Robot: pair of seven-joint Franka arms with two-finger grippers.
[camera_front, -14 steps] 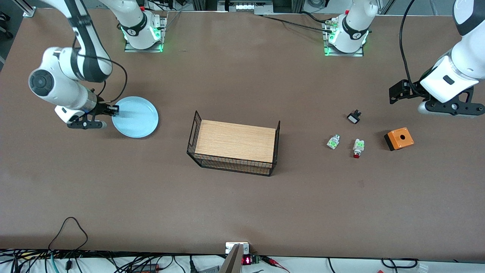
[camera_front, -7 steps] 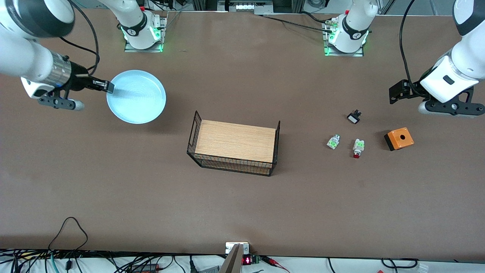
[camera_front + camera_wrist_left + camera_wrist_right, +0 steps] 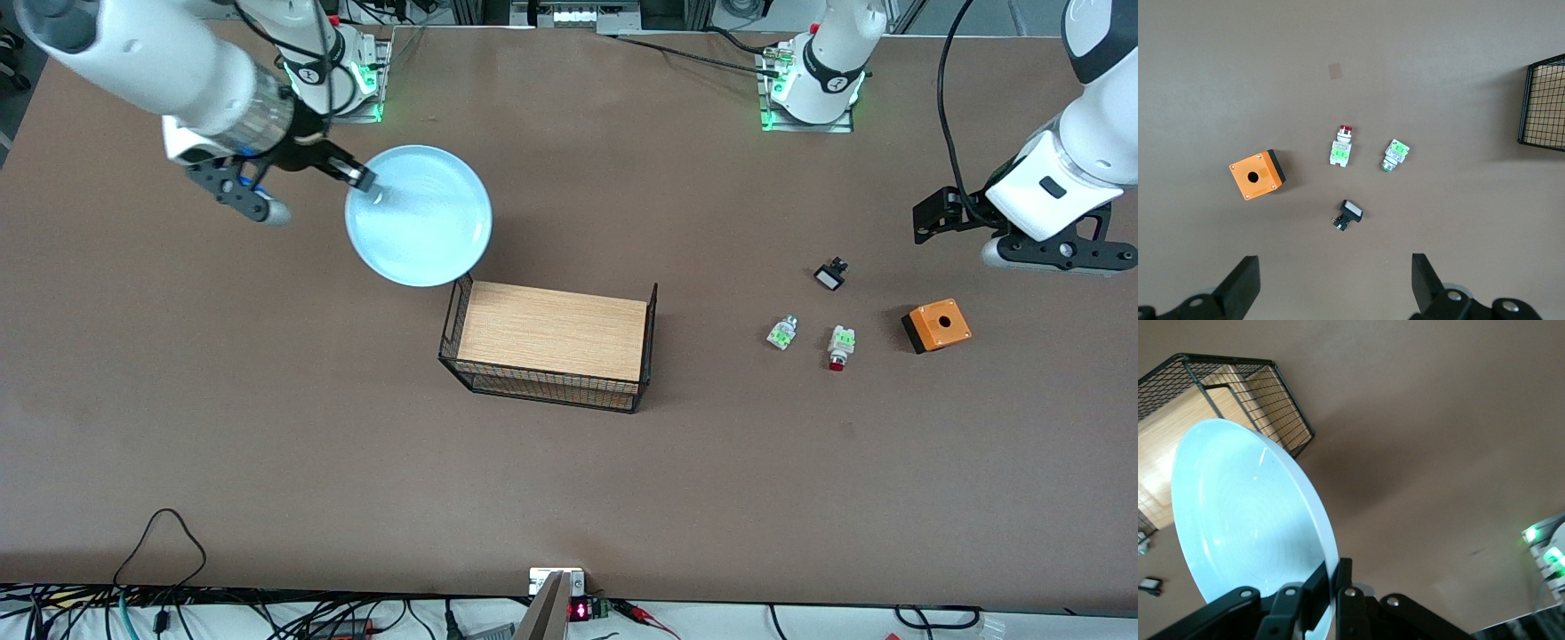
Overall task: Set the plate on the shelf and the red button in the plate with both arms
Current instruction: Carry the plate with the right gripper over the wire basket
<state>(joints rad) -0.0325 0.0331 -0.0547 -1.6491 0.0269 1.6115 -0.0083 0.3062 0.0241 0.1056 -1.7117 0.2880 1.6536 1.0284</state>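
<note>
Two arms, one busy

We had lifted the plate (image 3: 418, 216), right gripper (image 3: 363, 180) clamped on its nine-o'clock rim, toward the basket (image 3: 549, 345); left gripper (image 3: 1331, 288) waited agape, empty, over the red button (image 3: 838, 347).

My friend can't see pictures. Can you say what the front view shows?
The right tool holds a pale blue plate in the air beside a wire basket. The left tool waits open above the red button and other small parts.

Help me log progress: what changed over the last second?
The right gripper, shut on the plate, lifted it off the table and carried it toward the wire rack. The left gripper stayed open, waiting over the small parts; the red button hasn't moved.
</note>
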